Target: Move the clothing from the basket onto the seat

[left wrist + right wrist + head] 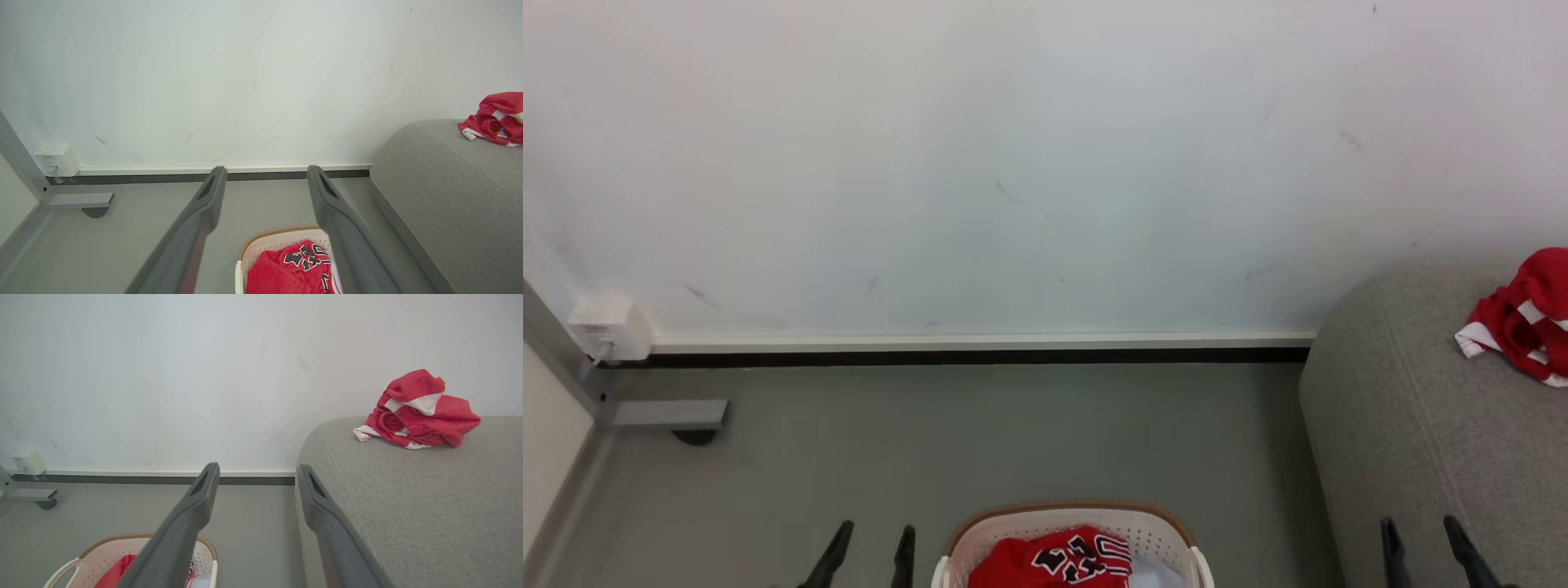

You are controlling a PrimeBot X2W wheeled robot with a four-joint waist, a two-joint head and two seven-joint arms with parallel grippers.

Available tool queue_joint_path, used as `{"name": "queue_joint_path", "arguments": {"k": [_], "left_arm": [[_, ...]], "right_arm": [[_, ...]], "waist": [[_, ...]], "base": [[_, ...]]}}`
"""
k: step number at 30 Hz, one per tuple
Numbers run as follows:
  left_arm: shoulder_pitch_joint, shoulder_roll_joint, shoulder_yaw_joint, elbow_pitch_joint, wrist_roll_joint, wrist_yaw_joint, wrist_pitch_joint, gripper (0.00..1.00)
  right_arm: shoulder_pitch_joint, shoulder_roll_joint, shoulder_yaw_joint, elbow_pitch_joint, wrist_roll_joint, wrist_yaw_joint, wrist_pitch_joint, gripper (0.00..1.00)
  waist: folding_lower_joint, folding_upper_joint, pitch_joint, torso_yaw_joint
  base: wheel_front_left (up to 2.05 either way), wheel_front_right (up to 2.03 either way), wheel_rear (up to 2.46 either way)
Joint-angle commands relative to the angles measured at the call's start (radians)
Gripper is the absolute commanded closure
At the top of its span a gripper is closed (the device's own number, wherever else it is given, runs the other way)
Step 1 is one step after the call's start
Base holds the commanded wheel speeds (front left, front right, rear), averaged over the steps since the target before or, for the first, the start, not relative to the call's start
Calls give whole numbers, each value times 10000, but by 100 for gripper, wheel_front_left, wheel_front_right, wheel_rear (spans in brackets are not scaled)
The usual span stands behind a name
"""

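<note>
The jersey (1062, 559) is bright red, its lettering black with white outlines. The basket (1160, 531) is white and speckled with small holes, under a brown rim. A cloth (1156, 574) in it is pale white-blue. The sofa (1405, 425) is mid-grey with a fine woven texture. The crumpled garment (1523, 322) is red with white stripes and trim. The wall (1013, 163) is off-white with faint dark scuffs, the floor (1013, 433) plain grey, and the skirting board (980, 341) white above a black band. The left gripper (876, 529) and right gripper (1419, 523) are dark grey.

red jersey (1013, 567) in the basket (1152, 532), red garment (1523, 318) on the seat (1405, 441).
</note>
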Motion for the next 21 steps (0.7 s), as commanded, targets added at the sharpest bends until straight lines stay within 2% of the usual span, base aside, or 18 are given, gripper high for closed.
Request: {"name": "queue_joint_path", "arguments": {"k": [1,6,10,15,21], "left_arm": [[-162,-9,-17,58,185,-50,-5,0],[-852,-33,-413,681,528,-150,-5,0],[-2063,-40,-1116,1804,1039,-237,35,0],[-3859,-49,-1888,3289,1589,-349,804,0],[-5555,-57,-2319,4947,1952,-308,1886,0]], "right_arm": [[-153,-7,-18,-61,-36,-25,-36,0],[-529,-6,-99,-394,33,-25,-36,0],[-1020,-6,-108,-765,119,-25,-36,0],[-1954,-9,-41,-1312,246,-25,-36,0],[-2934,-5,232,-1863,556,-25,-36,0]], "waist": [[0,0,127,-114],[0,0,630,-473],[0,0,1491,-783],[0,0,2963,-1358],[0,0,4434,-2006]], "base": [[0,0,0],[0,0,0],[0,0,0],[0,0,0],[0,0,0]]}}
